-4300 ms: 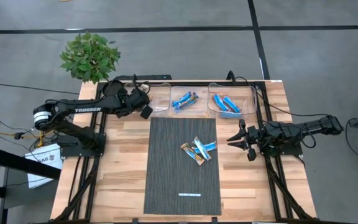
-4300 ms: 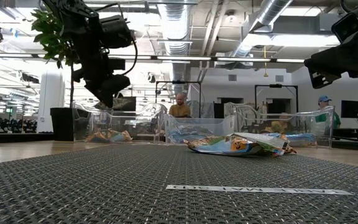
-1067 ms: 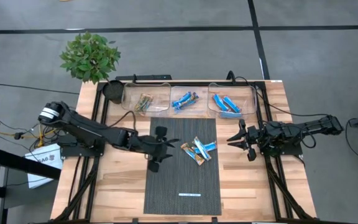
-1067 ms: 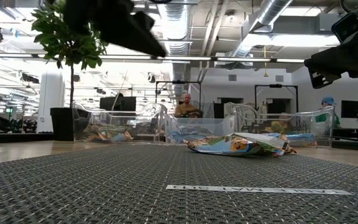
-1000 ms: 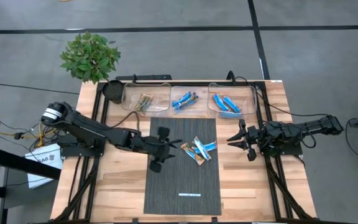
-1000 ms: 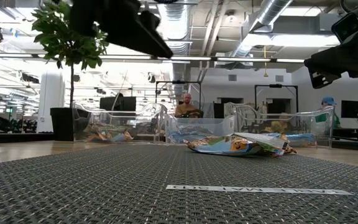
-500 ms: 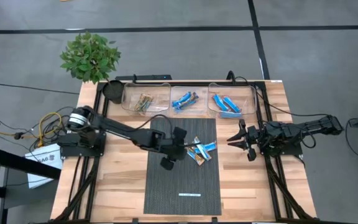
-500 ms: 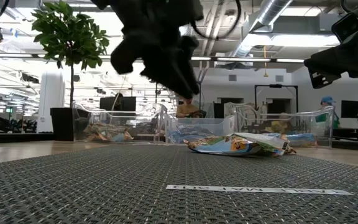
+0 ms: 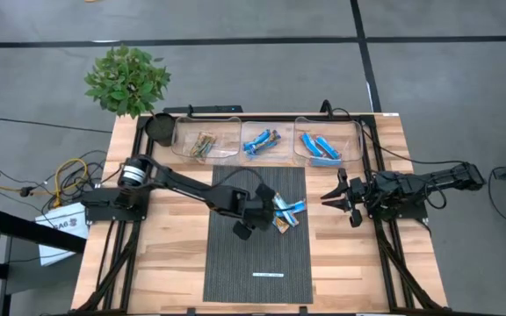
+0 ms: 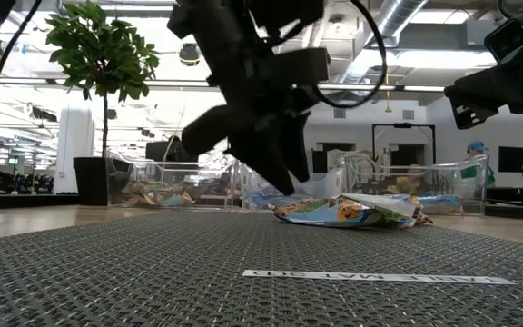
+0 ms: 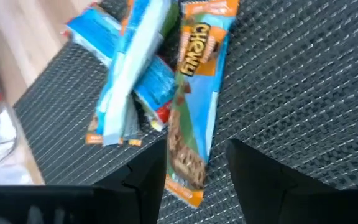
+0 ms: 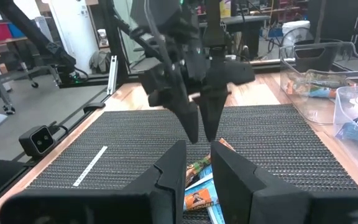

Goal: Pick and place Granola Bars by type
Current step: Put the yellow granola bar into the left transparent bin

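My left gripper (image 9: 269, 211) hangs just over the little pile of foil-wrapped granola bars (image 9: 285, 211) in the middle of the dark woven mat (image 9: 235, 254). Its two fingers are spread apart with nothing between them. In the left wrist view the long bar with orange ends and the word "chewy" (image 11: 194, 102) lies right in the gap in front of the fingers. Two or three blue bars (image 11: 129, 81) lie crossed beside it, touching it.

My right gripper (image 9: 341, 195) waits over the bare wood at the right edge of the mat. Its fingers are close together, with a thin gap, and hold nothing.

Three clear plastic bins stand at the far edge of the table. The left bin (image 9: 206, 142) has tan bars, the middle bin (image 9: 262, 140) has blue-and-orange bars, and the right bin (image 9: 327, 146) has bright blue bars.

I think these bars are light, and the shiny wrapper looks slippery and crinkly. The bar inside may break if squeezed hard. I would pinch the orange bar across its narrow middle, gently, so the blue ones stay behind. I think it belongs in the left bin.
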